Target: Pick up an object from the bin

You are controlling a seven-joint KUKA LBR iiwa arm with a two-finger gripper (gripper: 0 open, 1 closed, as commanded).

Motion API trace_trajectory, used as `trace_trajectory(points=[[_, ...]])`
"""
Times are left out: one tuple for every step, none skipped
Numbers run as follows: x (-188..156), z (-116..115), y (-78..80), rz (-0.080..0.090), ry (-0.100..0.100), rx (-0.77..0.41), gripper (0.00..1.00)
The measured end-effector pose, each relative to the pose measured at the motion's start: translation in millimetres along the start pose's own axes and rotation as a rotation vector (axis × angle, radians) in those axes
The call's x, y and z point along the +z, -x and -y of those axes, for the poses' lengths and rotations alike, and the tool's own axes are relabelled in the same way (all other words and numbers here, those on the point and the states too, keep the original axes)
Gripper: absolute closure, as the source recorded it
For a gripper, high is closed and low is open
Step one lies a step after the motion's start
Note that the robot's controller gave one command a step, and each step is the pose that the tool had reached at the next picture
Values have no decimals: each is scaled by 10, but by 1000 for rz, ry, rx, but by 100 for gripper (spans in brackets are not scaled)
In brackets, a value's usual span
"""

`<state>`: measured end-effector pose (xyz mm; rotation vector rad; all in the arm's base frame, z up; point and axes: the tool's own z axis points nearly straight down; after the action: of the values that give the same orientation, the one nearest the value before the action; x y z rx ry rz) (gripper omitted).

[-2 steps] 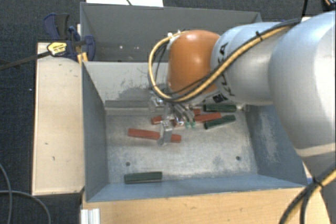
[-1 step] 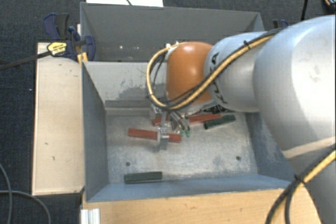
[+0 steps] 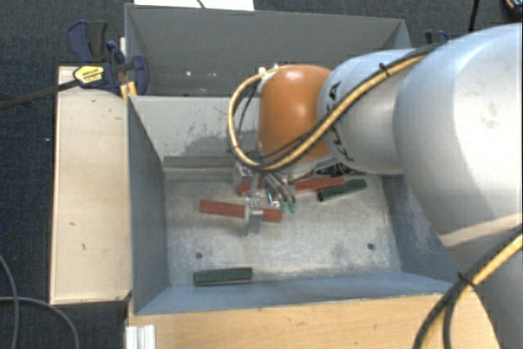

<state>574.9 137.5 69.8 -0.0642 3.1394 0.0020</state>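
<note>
The gripper [image 3: 258, 214] sits low in the bin [image 3: 147, 200], near the middle of its floor, right on a flat red stick [image 3: 222, 208] that lies crosswise with its left end poking out toward the left wall. Whether the jaws are wide or narrow I cannot tell. Just to the right lie 2 slim rods side by side, a red rod [image 3: 315, 185] and a green rod [image 3: 343, 188]. A dark green bar [image 3: 222, 277] lies well apart by the near wall. Dark lettering on the arm [image 3: 458, 135] cannot be read
</note>
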Motion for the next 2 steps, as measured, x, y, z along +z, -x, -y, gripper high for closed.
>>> trace_trajectory(points=[[2, 0, -1, 0, 0, 1, 100], [-280, 0, 15, 5, 1, 3, 100]])
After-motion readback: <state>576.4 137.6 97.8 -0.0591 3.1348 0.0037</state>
